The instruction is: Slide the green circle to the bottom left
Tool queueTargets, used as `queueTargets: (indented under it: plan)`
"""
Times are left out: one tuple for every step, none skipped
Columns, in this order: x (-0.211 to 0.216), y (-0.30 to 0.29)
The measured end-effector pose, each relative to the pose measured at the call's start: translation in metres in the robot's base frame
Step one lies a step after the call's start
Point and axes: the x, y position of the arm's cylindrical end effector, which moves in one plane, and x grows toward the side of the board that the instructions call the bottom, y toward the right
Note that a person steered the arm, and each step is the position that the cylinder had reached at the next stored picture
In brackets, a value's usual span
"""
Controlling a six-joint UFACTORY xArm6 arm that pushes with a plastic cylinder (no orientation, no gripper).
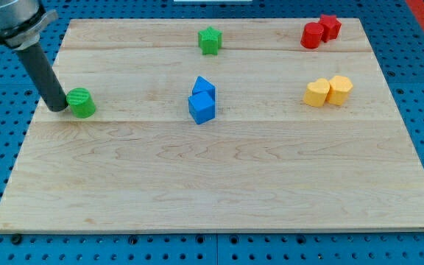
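My tip (pixel 57 108) rests on the wooden board (pixel 219 191) at the view's left edge, touching or just beside the left side of the green circle (pixel 82 102), which sits in the left part of the frame at about mid-height of the board. There are no jaws on this rig, only the straight rod, so nothing is clamped or held; the block can only be shoved.

The step in hand, as I judge it, is the push toward the bottom left corner, and it is roughly half done: the circle is already close to the left edge but well apart from the bottom one. The tip now stands on the wrong side for that; pushing from here would drive the block toward the view's right. The next move calls for bringing the tip round to the block's upper side and then pressing it down the frame along the left edge.

No containers are in view. The other blocks lie well apart: a green star (pixel 210 40) at top centre, two blue blocks (pixel 202 101) touching in the middle, two red blocks (pixel 321 31) at the upper right, two yellow blocks (pixel 327 91) below them
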Motion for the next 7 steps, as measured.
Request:
queueTargets:
  plan:
    - [-0.026,0.003]
    - [-0.007,0.032]
    - [0.045,0.058]
    - [0.05,0.067]
    - [0.033,0.073]
    - [0.054,0.1]
    - [0.094,0.087]
